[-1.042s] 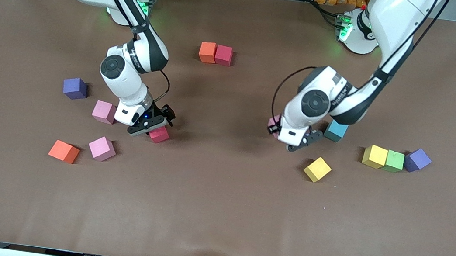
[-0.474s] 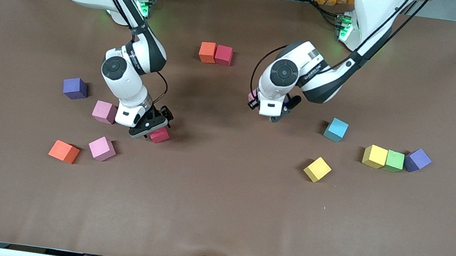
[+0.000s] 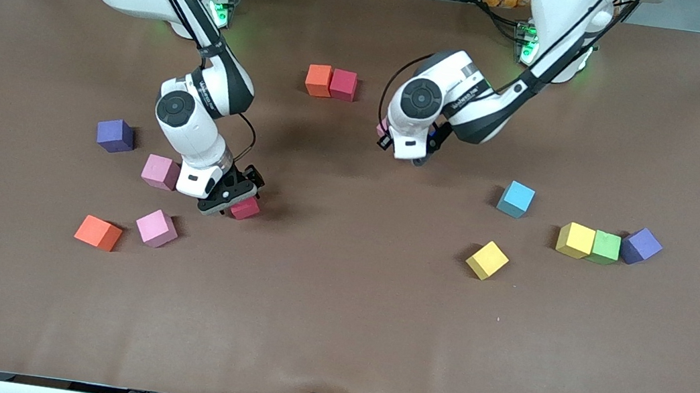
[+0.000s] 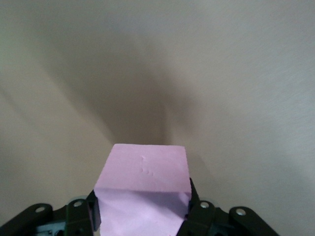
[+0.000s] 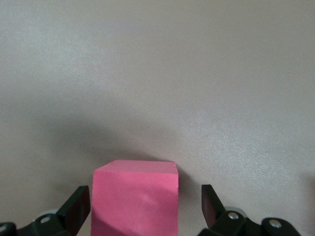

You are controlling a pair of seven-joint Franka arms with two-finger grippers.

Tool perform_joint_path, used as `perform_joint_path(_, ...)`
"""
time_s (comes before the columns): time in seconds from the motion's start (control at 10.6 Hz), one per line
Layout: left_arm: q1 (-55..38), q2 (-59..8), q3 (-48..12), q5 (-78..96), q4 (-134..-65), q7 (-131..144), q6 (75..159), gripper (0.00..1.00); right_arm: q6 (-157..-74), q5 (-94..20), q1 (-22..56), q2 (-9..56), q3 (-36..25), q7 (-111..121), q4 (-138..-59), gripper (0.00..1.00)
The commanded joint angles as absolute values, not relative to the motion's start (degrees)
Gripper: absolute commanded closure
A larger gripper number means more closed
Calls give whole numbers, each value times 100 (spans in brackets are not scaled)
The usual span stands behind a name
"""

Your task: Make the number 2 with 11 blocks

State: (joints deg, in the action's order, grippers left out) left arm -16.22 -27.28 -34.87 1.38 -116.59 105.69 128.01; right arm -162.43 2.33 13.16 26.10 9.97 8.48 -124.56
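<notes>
Pink foam fills my left wrist view: the left gripper is clamped on a pink cube, its fingers pressed against two sides. From the front camera I see only a sliver of that cube at the wrist, carried above bare table near the orange cube and red cube, which sit touching side by side as a pair toward the bases.

My right gripper is low over a second red cube. In the right wrist view its fingers stand wide on either side of that cube, with clear gaps and no contact, so nothing is held there.

Toward the right arm's end I count a purple cube, a pink one just beside the right wrist, another pink one nearer the camera, and an orange one next to that.

Toward the left arm's end lie a light blue cube, a tilted yellow cube nearer the camera, then a row of yellow, green and purple, the first two touching.

I see no digit laid out; the orange and red pair is joined, and so are the yellow and green cubes.
</notes>
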Motion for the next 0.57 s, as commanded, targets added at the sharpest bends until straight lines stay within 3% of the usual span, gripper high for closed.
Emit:
perform_joint_path(0.0,-1819,-2628,-3480,403,-11865,11055,12998,100,-16269,360,1266,2742,1028,844,-12305,0)
perform_joint_path(0.19,-1819,-2584,-3489,720,-12075,11415,13218,100,-16269,360,1266,2742,1028,844,-12305,0)
perform_joint_path(0.47,-1846,-2575,-3612,765,-12584,12180,14235,100,-16269,369,1266,2751,1028,853,-12296,0)
